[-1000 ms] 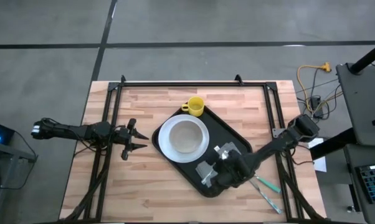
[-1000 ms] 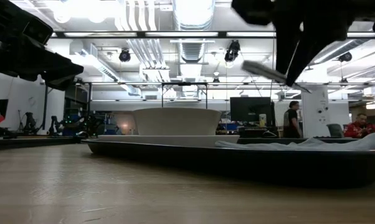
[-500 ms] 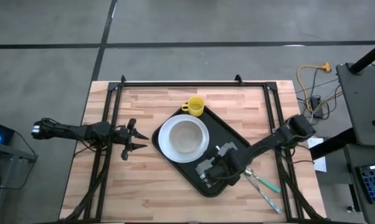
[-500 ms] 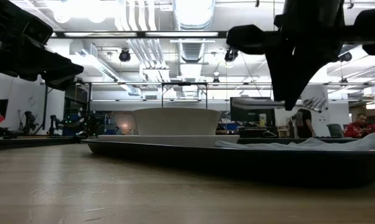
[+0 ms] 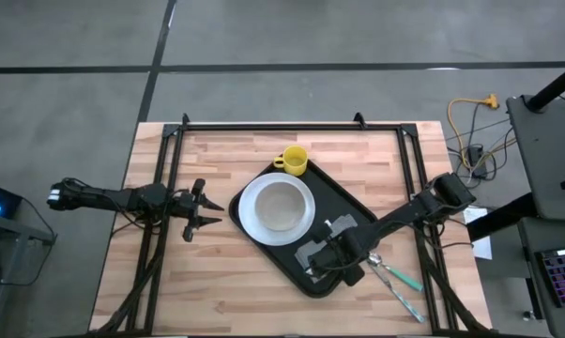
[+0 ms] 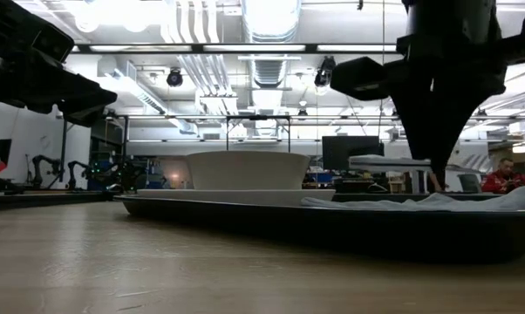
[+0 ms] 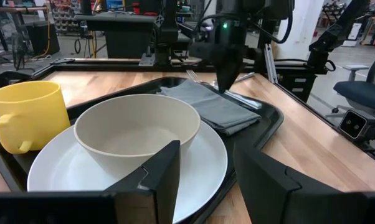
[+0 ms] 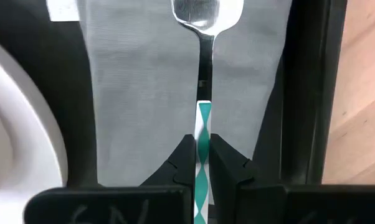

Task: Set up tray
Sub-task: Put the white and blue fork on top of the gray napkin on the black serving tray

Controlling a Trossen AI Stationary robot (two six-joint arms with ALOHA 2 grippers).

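right claw (image 8: 202, 163) clenched on spoon (image 8: 203, 74) | above tray (image 5: 292, 268) | left claw (image 7: 203, 177) released

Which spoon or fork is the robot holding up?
The spoon with the teal and white handle: the right gripper pinches it over the grey napkin. The other utensil lies on the table, off the tray.

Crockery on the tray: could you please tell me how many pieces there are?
3: a yellow mug at the tray's far corner, a white plate beside it, a bowl on that plate.
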